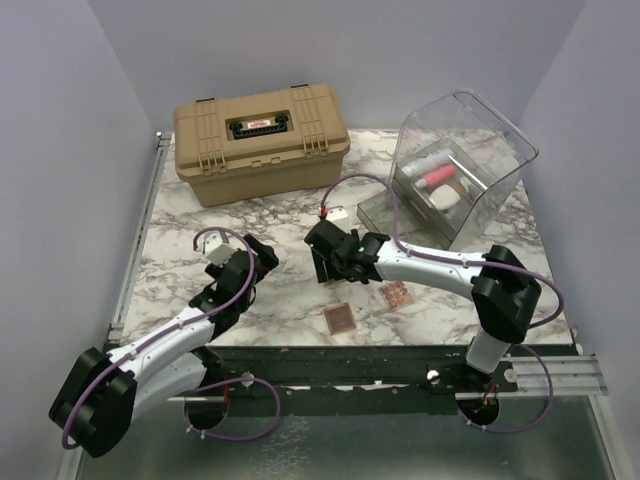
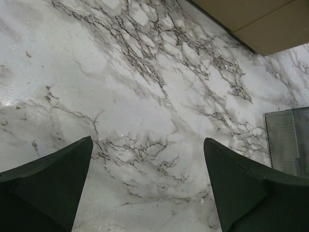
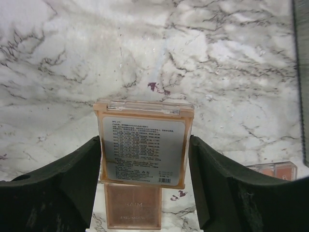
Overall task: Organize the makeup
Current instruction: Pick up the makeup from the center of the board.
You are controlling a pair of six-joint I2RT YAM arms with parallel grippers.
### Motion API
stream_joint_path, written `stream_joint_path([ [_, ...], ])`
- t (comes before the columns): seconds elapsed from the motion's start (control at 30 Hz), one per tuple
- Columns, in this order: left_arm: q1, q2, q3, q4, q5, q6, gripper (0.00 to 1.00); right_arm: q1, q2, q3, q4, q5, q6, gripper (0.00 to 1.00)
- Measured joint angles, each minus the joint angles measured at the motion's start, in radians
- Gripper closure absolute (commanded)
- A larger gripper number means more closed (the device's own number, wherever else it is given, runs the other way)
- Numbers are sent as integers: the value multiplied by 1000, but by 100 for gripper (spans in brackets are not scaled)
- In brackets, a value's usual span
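The right end effector (image 3: 145, 147) clamps a labelled eyeshadow palette (image 3: 144, 121) — the left end effector (image 2: 147, 145) gapes wide.

The tabletop (image 1: 280, 212) is white with dark grey veins, the case (image 1: 262, 140) tan, the eyeshadow palette (image 3: 144, 145) peach-brown, white-labelled.

A tan hard case (image 1: 262, 142) with a black handle on its lid sits shut at the back of a marble-patterned table (image 1: 290, 215). Right of the case, apart from it, stands a clear plastic bin (image 1: 490, 140), a shallow tray jutting from its base. Left of the case, a metal rail (image 1: 138, 235) runs along the table edge
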Motion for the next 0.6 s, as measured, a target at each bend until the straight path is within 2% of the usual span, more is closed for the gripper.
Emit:
stream_joint_path([
  [0.13,2,42,10,13,32,5,1,-34,-45,0,2,42,0,44],
  [0.33,26,64,34,41,74,38,1,-161,-111,19,5,87,-44,43],
  [0.6,37,153,60,79,190,39,1,-266,-109,31,40,191,-206,41],
])
